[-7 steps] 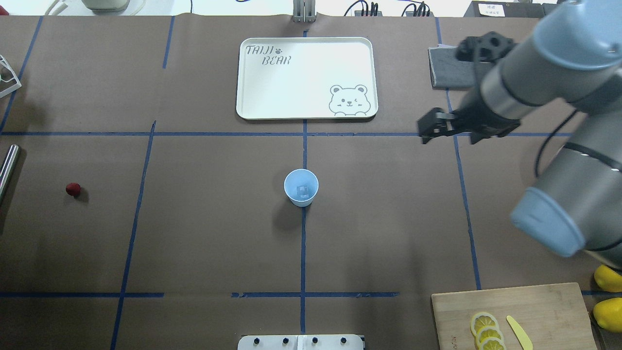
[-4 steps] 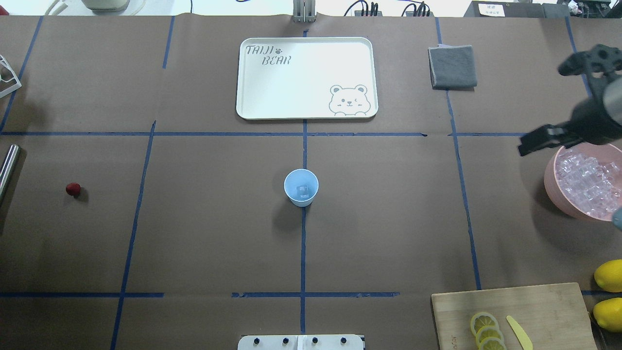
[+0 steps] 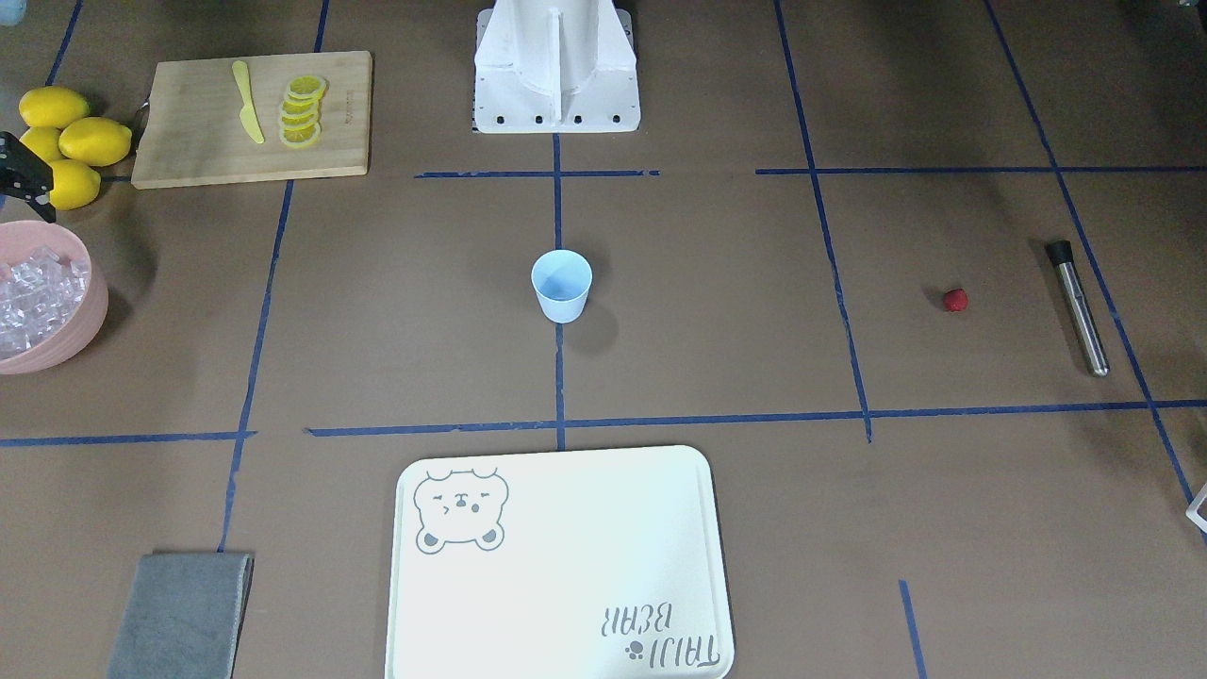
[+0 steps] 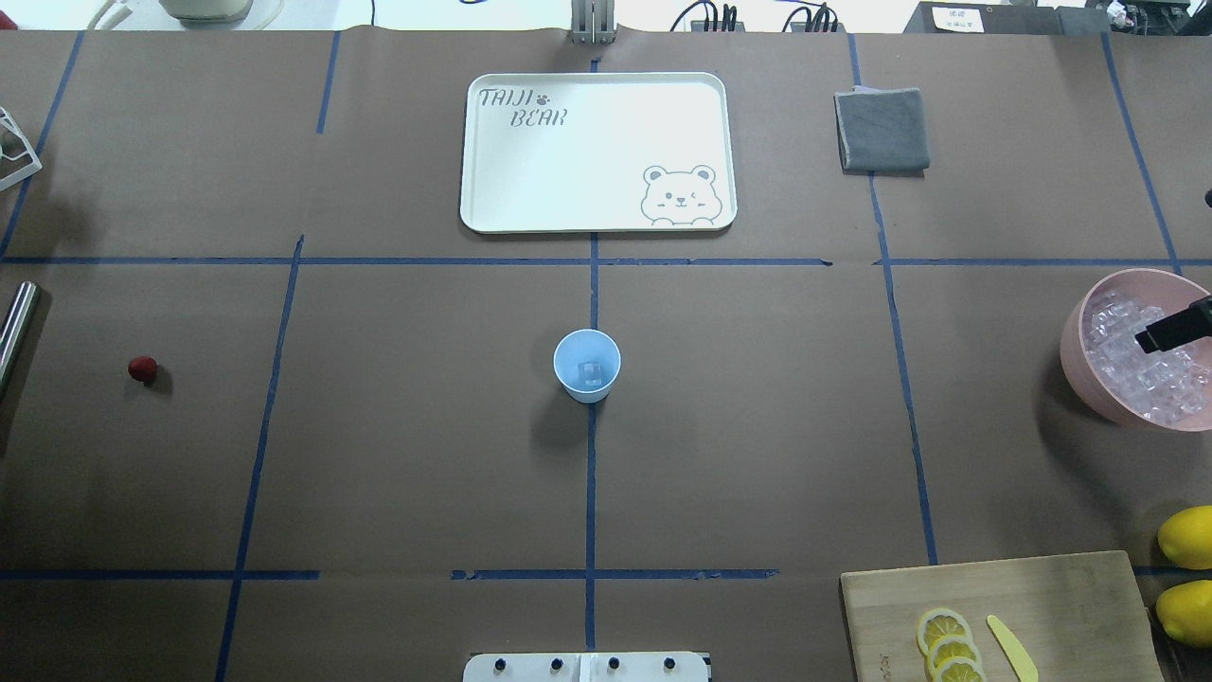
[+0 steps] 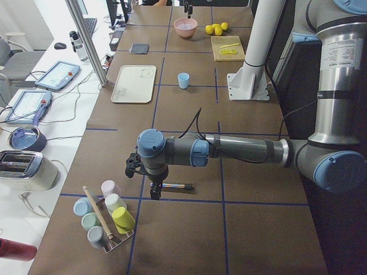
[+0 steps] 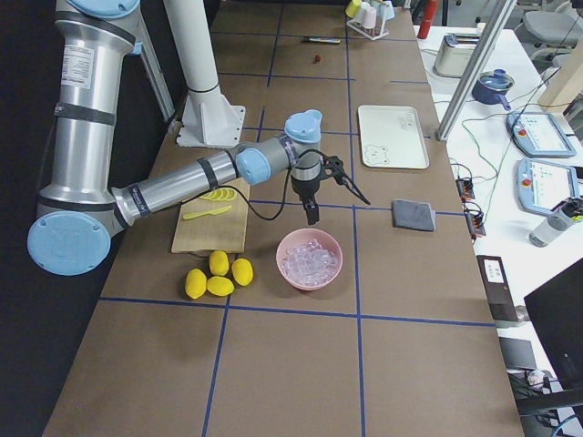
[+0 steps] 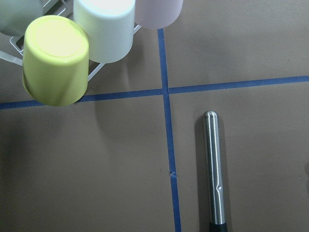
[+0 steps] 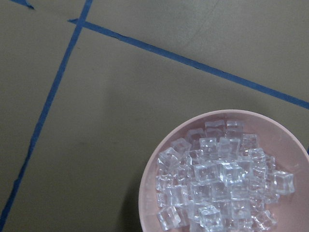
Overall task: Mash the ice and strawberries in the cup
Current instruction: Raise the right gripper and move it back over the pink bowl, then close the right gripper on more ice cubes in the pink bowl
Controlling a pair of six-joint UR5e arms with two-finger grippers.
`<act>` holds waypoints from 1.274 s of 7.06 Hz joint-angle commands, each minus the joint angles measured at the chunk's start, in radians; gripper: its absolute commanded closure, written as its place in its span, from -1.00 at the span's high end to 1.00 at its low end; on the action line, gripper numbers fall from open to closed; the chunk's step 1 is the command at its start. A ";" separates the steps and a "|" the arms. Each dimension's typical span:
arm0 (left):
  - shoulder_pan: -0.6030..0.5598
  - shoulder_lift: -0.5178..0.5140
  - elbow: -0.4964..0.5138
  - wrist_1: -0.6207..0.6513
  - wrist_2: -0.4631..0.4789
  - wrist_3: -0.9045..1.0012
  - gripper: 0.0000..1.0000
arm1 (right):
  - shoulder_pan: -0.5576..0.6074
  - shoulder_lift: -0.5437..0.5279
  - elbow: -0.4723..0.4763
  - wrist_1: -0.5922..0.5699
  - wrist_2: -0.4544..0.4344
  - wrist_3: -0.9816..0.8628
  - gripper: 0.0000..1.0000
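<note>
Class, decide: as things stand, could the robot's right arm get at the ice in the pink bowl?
Probably yes. The right gripper hangs open over the pink bowl, whose ice lies heaped and uncovered, with nothing between them.

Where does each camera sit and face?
Exterior right: table's right end; right arm near, right gripper above the pink bowl.
Exterior left: opposite end; left arm near, over a metal rod.
Overhead: above the robot's pedestal, down on the cup; one right finger shows.
Front-facing: opposite, facing the robot's pedestal.
Left wrist: down on the rod; no body.
Right wrist: down on the ice; no body.
Shared: overhead and front-facing both show the strawberry.
</note>
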 commanded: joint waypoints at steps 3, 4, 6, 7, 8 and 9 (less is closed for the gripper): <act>0.002 0.000 -0.004 0.001 0.000 0.000 1.00 | 0.004 -0.021 -0.149 0.192 0.027 -0.022 0.98; 0.002 -0.001 -0.005 0.001 -0.002 -0.013 1.00 | 0.003 -0.021 -0.178 0.192 0.031 -0.021 0.97; 0.002 -0.001 -0.004 0.001 0.000 -0.013 1.00 | 0.001 -0.015 -0.233 0.192 0.044 -0.026 0.84; 0.002 -0.001 -0.004 0.001 0.000 -0.013 1.00 | -0.003 -0.012 -0.238 0.192 0.046 -0.034 0.71; 0.002 -0.001 -0.004 0.001 0.000 -0.013 1.00 | -0.021 -0.009 -0.238 0.191 0.046 -0.037 0.62; 0.002 -0.001 -0.004 0.001 0.000 -0.013 1.00 | -0.041 -0.007 -0.239 0.189 0.044 -0.038 0.53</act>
